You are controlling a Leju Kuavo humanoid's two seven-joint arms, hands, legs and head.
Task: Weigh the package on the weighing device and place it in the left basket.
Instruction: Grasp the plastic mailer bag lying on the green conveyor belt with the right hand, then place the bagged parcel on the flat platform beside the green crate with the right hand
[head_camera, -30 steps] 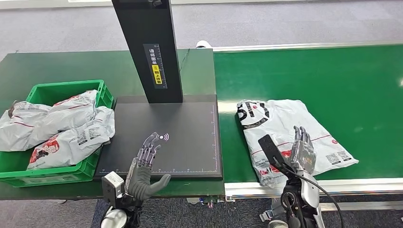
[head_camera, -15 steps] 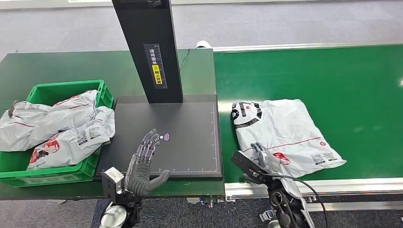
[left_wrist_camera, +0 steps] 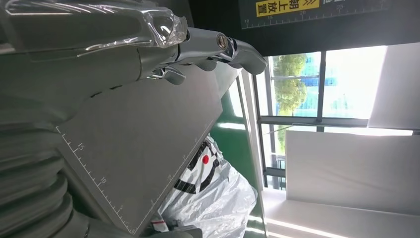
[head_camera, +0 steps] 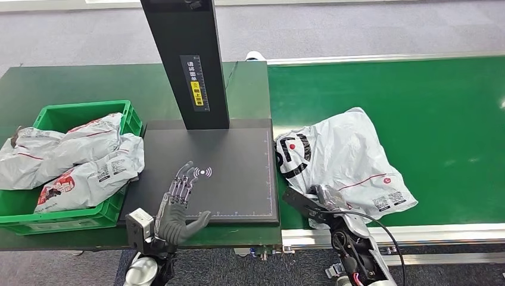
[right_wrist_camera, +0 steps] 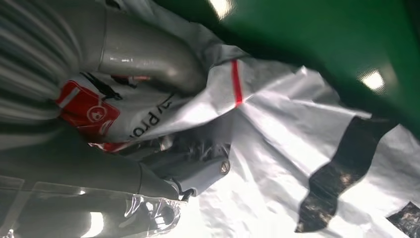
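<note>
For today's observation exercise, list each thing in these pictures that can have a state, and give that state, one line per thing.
Package: on the green belt, near edge gripped and crumpled, not yet weighed.
Right hand: holds the package's near edge.
Left hand: holds nothing, fingers spread over the scale.
Scale: plate bare, nothing on it.
Basket: already holds several packages.

The package (head_camera: 348, 161) is thin white plastic film, glossy and creased (printed in black and red). The scale platform (head_camera: 238, 155) is matt black, smooth, with fine white ruler marks; its upright column (head_camera: 184, 59) is the same matt black. The basket (head_camera: 128, 122) is hard green plastic with a slight sheen. The conveyor belt (head_camera: 429, 101) is smooth green with soft glare. The right hand (right_wrist_camera: 148, 129) shows grey metal fingers (right_wrist_camera: 148, 62) with a dull shine
</note>
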